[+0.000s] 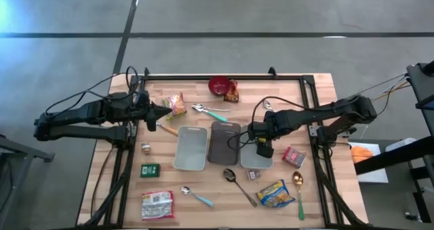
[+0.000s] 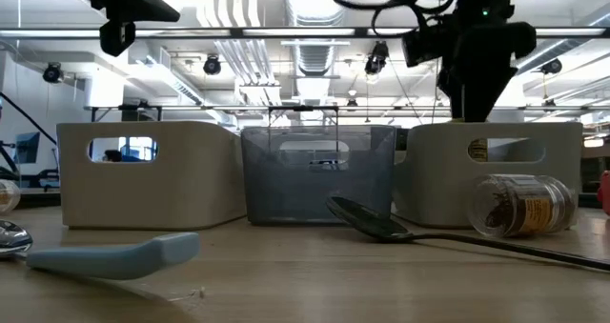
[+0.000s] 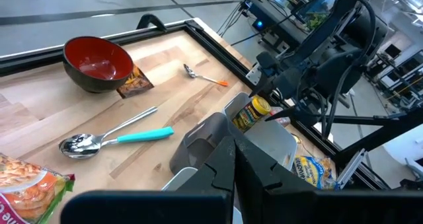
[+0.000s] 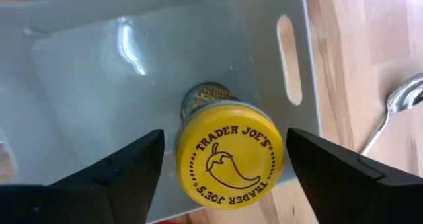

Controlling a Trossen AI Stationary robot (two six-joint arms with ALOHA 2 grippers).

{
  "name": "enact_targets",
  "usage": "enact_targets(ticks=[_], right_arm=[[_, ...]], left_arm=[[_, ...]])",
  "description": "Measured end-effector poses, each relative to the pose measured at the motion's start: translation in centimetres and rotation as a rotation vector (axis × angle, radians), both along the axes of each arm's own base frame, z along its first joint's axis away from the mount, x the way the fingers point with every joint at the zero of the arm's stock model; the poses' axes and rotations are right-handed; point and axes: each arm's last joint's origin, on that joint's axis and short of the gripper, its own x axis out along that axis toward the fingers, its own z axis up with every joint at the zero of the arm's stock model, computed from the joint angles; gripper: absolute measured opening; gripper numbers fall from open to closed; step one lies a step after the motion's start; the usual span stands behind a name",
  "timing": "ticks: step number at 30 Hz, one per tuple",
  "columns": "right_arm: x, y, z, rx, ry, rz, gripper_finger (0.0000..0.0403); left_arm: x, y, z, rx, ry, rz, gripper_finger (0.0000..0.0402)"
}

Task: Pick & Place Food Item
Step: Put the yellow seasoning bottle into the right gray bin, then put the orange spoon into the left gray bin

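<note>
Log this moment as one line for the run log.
right gripper: open around spice jar over right bin | left gripper: shut, waiting

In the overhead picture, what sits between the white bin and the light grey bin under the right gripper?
A dark grey bin stands between the white bin and the light grey bin below the right gripper; the low view shows it too.

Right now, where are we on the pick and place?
Done: the yellow-lidded spice jar sits inside the pale bin. In hand: nothing. The right end effector is over that bin, its fingers apart on either side of the jar, clear of it. The left end effector is shut and waiting near the table's left edge. Left: pulling the right arm back.
</note>
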Motion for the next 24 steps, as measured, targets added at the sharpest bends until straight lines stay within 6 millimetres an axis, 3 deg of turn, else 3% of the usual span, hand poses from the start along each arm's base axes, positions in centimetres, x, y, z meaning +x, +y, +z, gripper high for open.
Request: enact_targets(ticks=[9, 13, 18, 21, 24], right_arm=[[0.1, 0.0, 0.6, 0.001, -0.014, 0.004, 0.0334], [0.2, 0.0, 2.8, -0.009, -0.1, 0.001, 0.0335], [-0.6, -0.6, 7.3, -0.106, -0.275, -0.053, 0.0336], [-1.9, -2.0, 9.2, -0.158, -0.326, -0.135, 0.0336], [-3.5, -4.2, 9.8, -0.175, -0.311, -0.247, 0.0336]], left_arm=[[0.0, 0.0, 0.0, 0.0, 0.0, 0.0, 0.0008], [0.0, 0.0, 0.0, 0.0, 0.0, 0.0, 0.0008], [0.0, 0.0, 0.0, 0.001, 0.0, 0.0, 0.0008], [0.0, 0.0, 0.0, 0.002, 0.0, 0.003, 0.0008], [0.1, 0.1, -0.4, 0.009, 0.011, 0.023, 0.0008]])
